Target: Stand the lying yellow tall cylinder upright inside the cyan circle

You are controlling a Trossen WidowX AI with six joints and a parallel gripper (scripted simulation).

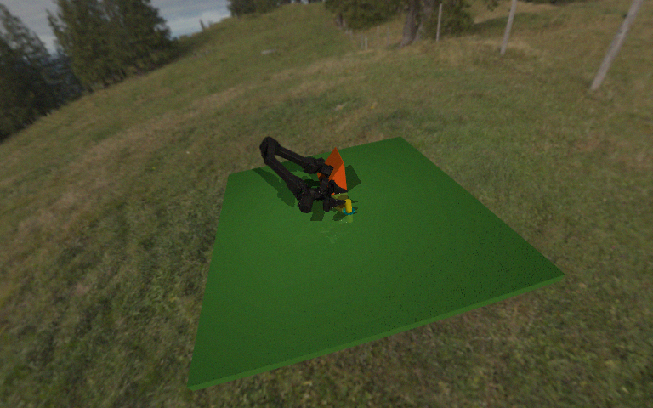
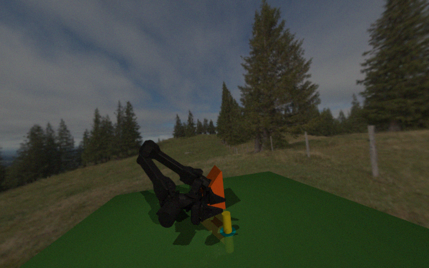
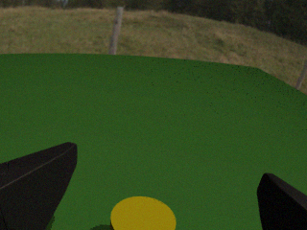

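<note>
1. Grassy hillside surrounds our green counter.
2. We see the yellow tall cylinder upright inside the cyan circle, at the gripper's 6 o'clock.
3. Our gripper spreads wide, empty; only withdrawing remains.

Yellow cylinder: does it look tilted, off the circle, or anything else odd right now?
Nothing stands out. The yellow cylinder stands upright on the cyan circle, not leaning. The gripper is open, its fingers well apart on either side and not touching it. The orange wedge stands behind, apart from the cylinder.
</note>
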